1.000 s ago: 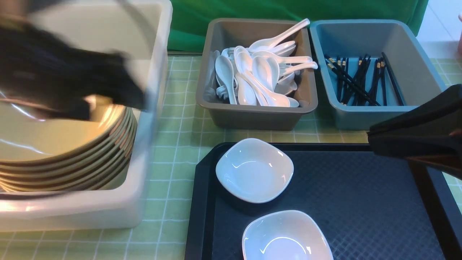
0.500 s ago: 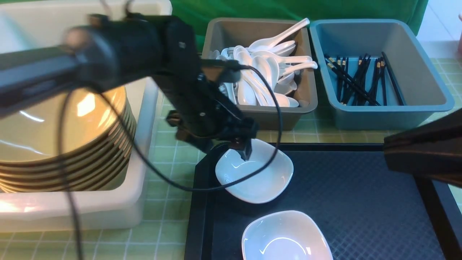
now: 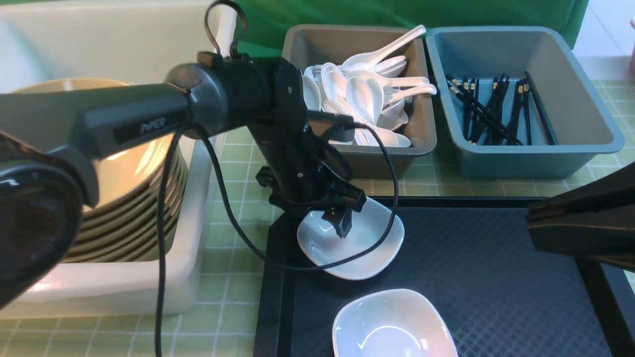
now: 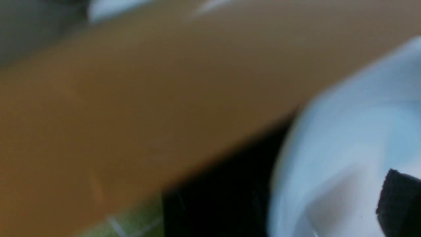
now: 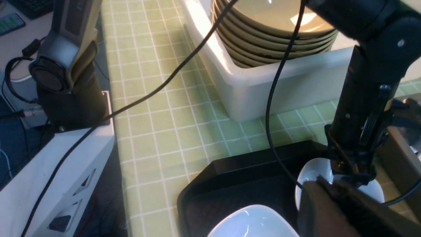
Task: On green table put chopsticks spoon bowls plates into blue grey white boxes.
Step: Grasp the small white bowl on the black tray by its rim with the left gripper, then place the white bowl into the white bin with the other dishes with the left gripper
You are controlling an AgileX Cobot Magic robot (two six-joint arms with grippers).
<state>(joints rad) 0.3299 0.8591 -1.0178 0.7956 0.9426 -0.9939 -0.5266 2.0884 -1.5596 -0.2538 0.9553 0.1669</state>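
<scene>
I have the left end effector down on the farther plate, which sits mid-frame in the front view at the upper left corner of the black tray. One finger is inside the plate's hollow, close to the rim on the side toward the grey box. The left wrist view is a blur, but the jaws are still apart, not yet pinching the rim. The plate lies flat on the tray. The nearer plate is at bottom centre, also on the tray and untouched. The right end effector, at the right edge, has its fingers together and holds nothing.

The bowls are stacked in the white box at the left. The spoons are piled in the grey box, and the chopsticks lie in the blue box at upper right. All three boxes stand on the green surface. I judge that only the two plates are left and that grasping the farther one is the step in hand.

Next I need a firm pinch on that rim, then a lift clear of the tray's lip and a carry left to the white box. The glaze looks slippery, so I would lift slowly.
</scene>
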